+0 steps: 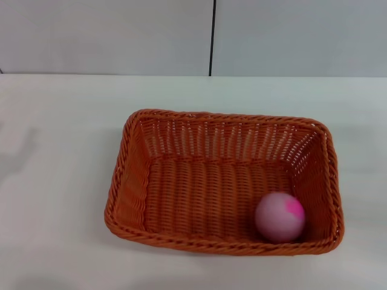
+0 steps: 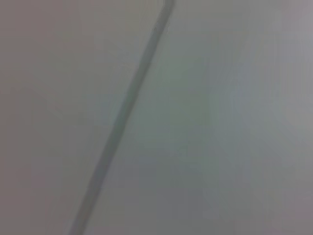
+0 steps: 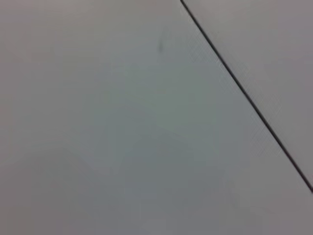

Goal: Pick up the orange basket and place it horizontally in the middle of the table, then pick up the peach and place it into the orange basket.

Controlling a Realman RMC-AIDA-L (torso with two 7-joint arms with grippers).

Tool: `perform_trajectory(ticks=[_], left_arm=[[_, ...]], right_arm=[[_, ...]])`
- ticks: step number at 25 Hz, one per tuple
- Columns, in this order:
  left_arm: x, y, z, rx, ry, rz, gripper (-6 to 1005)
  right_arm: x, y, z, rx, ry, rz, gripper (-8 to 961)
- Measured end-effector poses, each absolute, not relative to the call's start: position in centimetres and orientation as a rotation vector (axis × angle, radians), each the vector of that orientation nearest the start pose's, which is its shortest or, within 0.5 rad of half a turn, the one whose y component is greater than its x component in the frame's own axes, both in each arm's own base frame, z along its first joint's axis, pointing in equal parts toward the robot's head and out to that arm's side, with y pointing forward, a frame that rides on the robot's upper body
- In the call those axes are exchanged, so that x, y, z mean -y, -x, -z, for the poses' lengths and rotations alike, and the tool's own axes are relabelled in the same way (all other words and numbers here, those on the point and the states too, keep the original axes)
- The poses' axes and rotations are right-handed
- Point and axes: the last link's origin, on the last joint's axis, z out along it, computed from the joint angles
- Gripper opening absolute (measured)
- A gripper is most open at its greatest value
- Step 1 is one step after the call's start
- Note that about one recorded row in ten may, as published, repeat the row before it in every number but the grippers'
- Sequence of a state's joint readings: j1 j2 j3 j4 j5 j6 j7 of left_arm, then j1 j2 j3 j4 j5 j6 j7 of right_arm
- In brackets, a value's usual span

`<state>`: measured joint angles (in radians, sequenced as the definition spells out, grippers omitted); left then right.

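The orange basket [image 1: 130, 181] lies lengthwise across the middle of the white table [image 1: 54, 181] in the head view. Inside it, in the near right corner, rests the pale pink peach [image 1: 279, 217] with its magenta blotch turned up and to the right. Neither gripper nor arm appears in the head view. Both wrist views hold only a plain grey surface crossed by a dark seam, with no fingers showing.
A grey wall [image 1: 103, 36] with a vertical dark seam [image 1: 211, 36] stands behind the table's far edge. White tabletop runs to the left, right and behind the basket. A faint shadow falls at the far left of the table.
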<state>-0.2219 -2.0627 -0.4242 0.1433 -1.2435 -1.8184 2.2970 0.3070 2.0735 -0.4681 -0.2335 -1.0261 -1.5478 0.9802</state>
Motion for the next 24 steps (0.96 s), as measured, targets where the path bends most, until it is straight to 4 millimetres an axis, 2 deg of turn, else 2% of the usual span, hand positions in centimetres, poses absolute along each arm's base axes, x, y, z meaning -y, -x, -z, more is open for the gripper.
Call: perform_trajectory(ticks=[5, 24], left_arm=[[-20.5, 37.0, -7.0, 0.583, 1.264, 1.22, 859], [-19.9, 37.1, -6.9, 0.582, 1.242, 1.213, 859]], right_arm=[[-28.4, -34.8, -7.2, -0.714, 1.439, -1.308, 405], [-28.3, -35.5, -7.3, -0.747, 1.39, -1.293, 405]])
